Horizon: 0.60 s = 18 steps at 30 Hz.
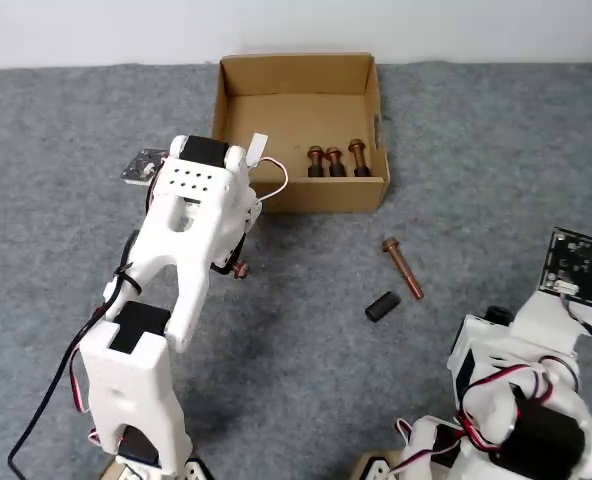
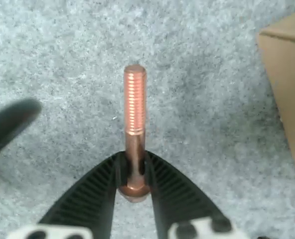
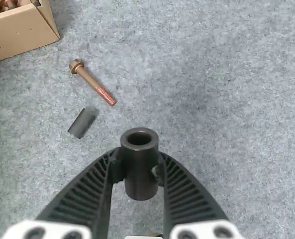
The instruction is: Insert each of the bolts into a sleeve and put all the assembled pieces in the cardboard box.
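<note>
While three assembled pieces (image 1: pixel 336 160) stand in a row against the near wall of the cardboard box (image 1: pixel 296 68), the high view shows one pair in hand and one pair waiting. The left arm (image 1: pixel 191 230) is stretched out just short of the box, with a copper end of the held bolt (image 1: pixel 240 270) peeping from under it. The right arm (image 1: pixel 521 400) sits folded at the near right corner. Between them a loose bolt (image 1: pixel 403 268) and a loose sleeve (image 1: pixel 381 306) lie close together, not touching, on the grey worktop (image 1: pixel 496 170).

From the left wrist, the left jaws are closed on the held bolt (image 2: pixel 135 124) right next to its head, and the threaded shank points away over the worktop. A dark blurred shape (image 2: pixel 10 124) off to one side is too soft to identify.

From the right wrist, the right jaws are clamped around the held sleeve (image 3: pixel 139 167), whose open bore faces the camera. The loose bolt and loose sleeve lie beyond it, and a corner of the box is farther off.

I judge this to be the mating step for a fourth piece. The next move calls for letting the bolt down on the worktop and gripping it anew with the left jaws, before bringing the two arms together, lining the threaded tip up with the bore on one axis, and sliding it in gently. A small tilt would likely catch the tip on the sleeve's rim.
</note>
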### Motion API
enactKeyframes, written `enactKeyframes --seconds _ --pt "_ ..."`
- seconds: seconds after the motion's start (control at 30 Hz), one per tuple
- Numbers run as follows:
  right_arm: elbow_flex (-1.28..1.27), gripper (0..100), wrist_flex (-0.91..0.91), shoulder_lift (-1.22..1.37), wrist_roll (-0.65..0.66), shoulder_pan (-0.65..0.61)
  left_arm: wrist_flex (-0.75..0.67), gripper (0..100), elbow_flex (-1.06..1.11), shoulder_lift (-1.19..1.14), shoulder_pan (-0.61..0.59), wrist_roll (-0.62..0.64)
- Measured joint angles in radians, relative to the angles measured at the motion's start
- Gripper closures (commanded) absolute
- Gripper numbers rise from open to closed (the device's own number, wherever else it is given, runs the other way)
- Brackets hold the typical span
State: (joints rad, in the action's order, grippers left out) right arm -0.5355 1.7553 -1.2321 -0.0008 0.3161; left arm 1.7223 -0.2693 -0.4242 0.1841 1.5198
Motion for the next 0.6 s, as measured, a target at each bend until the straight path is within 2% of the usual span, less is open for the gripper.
enactKeyframes --seconds 0.1,0.23,0.3,0.43,0.6 --pt "0.0 99.0 0.0 0.0 0.0 0.0 0.0 79 0.0 0.0 0.0 0.0" --pt "0.0 99.0 0.0 0.0 0.0 0.0 0.002 79 0.041 0.005 0.011 -0.003" --pt "0.0 99.0 0.0 0.0 0.0 0.0 0.002 79 0.069 0.005 0.012 -0.049" --pt "0.0 99.0 0.0 0.0 0.0 0.0 0.002 79 0.109 0.005 0.0 -0.292" --pt "0.0 99.0 0.0 0.0 0.0 0.0 0.002 79 0.114 0.005 -0.057 -0.76"
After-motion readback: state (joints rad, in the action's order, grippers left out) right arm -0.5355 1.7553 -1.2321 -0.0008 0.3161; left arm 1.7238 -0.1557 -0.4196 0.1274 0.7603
